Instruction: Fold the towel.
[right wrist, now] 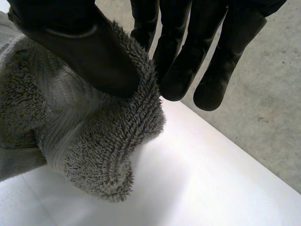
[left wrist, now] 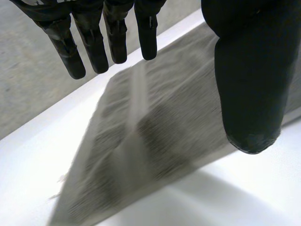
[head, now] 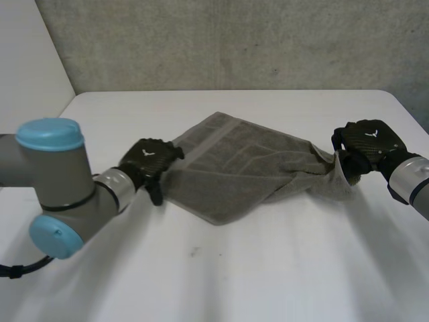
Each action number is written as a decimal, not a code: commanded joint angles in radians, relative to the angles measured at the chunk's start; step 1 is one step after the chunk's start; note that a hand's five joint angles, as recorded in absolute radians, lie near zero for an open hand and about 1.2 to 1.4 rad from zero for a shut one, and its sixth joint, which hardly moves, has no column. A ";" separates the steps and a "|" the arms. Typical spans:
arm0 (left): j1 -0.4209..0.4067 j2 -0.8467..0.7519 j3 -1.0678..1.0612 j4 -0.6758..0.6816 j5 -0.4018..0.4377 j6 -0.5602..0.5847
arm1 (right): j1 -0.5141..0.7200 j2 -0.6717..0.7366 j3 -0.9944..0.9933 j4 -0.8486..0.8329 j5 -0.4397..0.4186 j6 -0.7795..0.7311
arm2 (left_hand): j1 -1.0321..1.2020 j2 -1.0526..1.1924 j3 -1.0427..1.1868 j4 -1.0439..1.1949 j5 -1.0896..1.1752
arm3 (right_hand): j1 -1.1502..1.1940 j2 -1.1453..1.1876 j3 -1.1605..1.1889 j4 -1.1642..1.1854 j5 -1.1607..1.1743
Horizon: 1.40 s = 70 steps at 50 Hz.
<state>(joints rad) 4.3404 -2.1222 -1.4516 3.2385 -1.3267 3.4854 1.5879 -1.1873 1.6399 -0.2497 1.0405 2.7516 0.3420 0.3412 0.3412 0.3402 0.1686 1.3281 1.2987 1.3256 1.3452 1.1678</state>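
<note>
Nearest the head camera, my left arm (head: 53,181) reaches in, two light-blue caps (head: 50,134) counted on it. One towel (head: 244,168), grey and rumpled, lies across the middle of the one white table (head: 268,275), stretched between my two hands. At its left edge is my left hand (head: 149,161), fingers (left wrist: 94,42) straight, thumb (left wrist: 249,84) held apart, clasping nothing. At its bunched right end, my right hand (head: 367,144) pinches the cloth between thumb and fingers. One concrete wall (head: 234,40) stands behind.
</note>
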 commanded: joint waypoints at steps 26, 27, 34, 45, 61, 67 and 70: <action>0.219 -0.228 0.246 -0.020 0.144 0.184 | 0.003 0.021 0.014 0.004 -0.005 -0.006 | 0.203 0.204 0.204 0.205 0.202 | 0.068 0.098 0.071 0.051 0.054; 0.219 -0.228 0.246 -0.020 0.144 0.184 | 0.003 0.021 0.014 0.004 -0.005 -0.006 | 0.203 0.204 0.204 0.205 0.202 | 0.068 0.098 0.071 0.051 0.054; 0.217 -0.263 0.306 -0.068 0.166 0.185 | 0.001 0.025 0.017 0.000 -0.005 -0.006 | 0.270 0.271 0.271 0.272 0.269 | 0.068 0.098 0.071 0.051 0.054; 0.217 -0.346 0.418 -0.149 0.166 0.187 | 0.001 0.028 0.017 -0.002 -0.005 -0.007 | 0.391 0.392 0.392 0.393 0.390 | 0.068 0.098 0.071 0.051 0.054; 0.214 -0.364 0.441 -0.157 0.164 0.184 | 0.001 0.029 0.018 -0.005 -0.005 -0.009 | 0.479 0.480 0.480 0.481 0.478 | 0.068 0.098 0.071 0.051 0.054; 0.209 -0.386 0.453 -0.158 0.164 0.184 | 0.001 0.035 0.017 -0.005 -0.005 -0.010 | 0.517 0.518 0.518 0.519 0.516 | 0.068 0.098 0.071 0.051 0.054; 0.208 -0.392 0.454 -0.160 0.164 0.185 | 0.001 0.037 0.017 -0.005 -0.004 -0.023 | 0.552 0.553 0.553 0.554 0.551 | 0.068 0.098 0.071 0.051 0.054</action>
<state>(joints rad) 4.5529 -2.4962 -1.0050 3.0813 -1.1628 3.6693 1.5892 -1.1554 1.6573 -0.2547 1.0354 2.7422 0.7412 0.7412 0.7417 0.7420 0.5648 1.3293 1.2987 1.3256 1.3452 1.1677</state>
